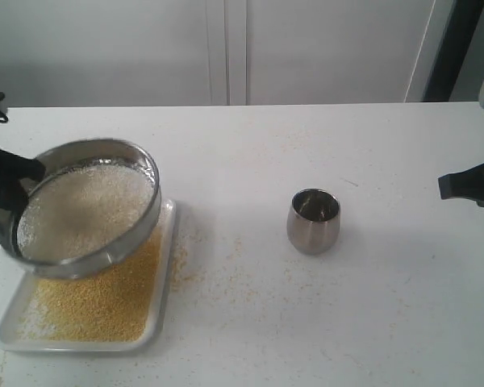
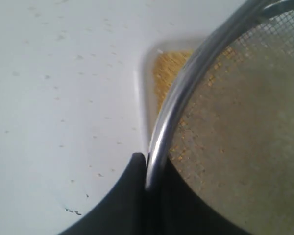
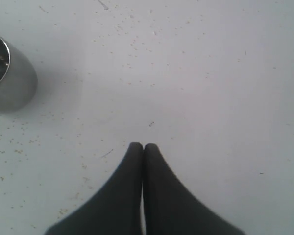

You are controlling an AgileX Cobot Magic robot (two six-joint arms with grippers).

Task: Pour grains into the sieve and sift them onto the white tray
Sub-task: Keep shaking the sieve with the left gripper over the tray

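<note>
1 sieve [image 1: 105, 145] | 1 white tray [image 1: 168, 260] | 1 cup [image 1: 313, 222] | left fingers [image 2: 122, 196] clamped on sieve rim | right fingers [image 3: 127, 186] together

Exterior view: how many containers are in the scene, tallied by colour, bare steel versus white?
Steel: 2, the sieve and the cup
White: 1, the white tray
Total: 3
</note>
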